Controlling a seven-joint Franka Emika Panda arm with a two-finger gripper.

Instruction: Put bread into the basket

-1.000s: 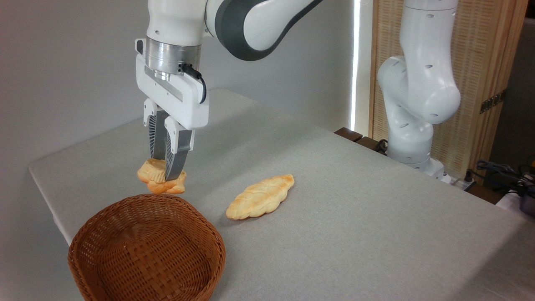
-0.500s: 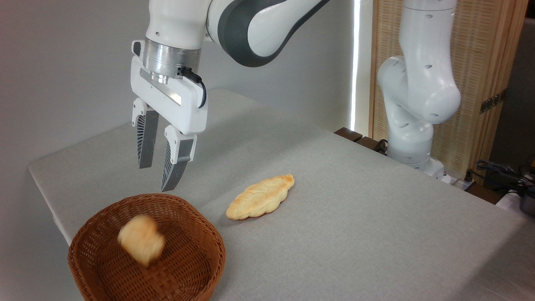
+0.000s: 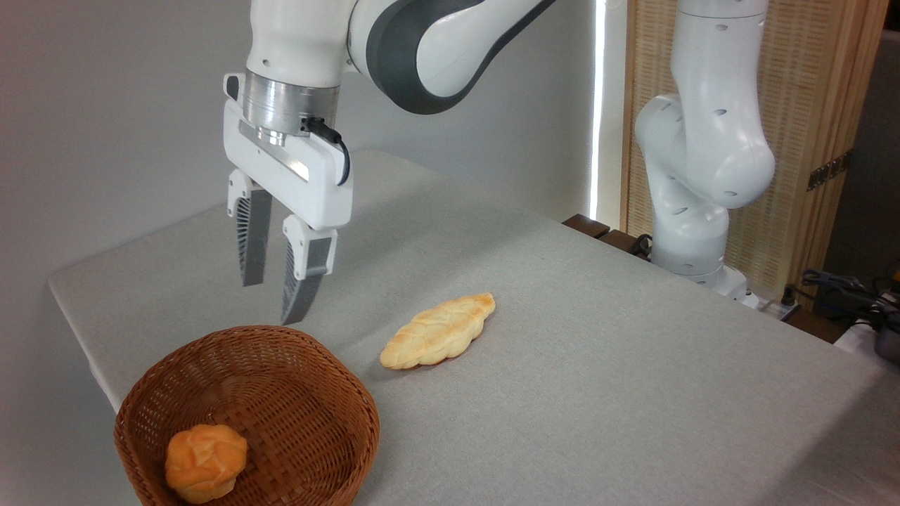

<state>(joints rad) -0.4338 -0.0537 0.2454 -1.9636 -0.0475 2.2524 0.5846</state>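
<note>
A table (image 3: 598,393) covered in a pale grey, finely textured cloth carries everything here; its far left corner is rounded and the surface runs off the frame at the lower right. Near its front left edge sits the basket (image 3: 309,365), round, brown and woven, with low sides. Just to the right of the basket, apart from it, a braided loaf (image 3: 437,331) lies flat on the cloth, pale golden and leaf-shaped, its long axis angled up toward the right
</note>
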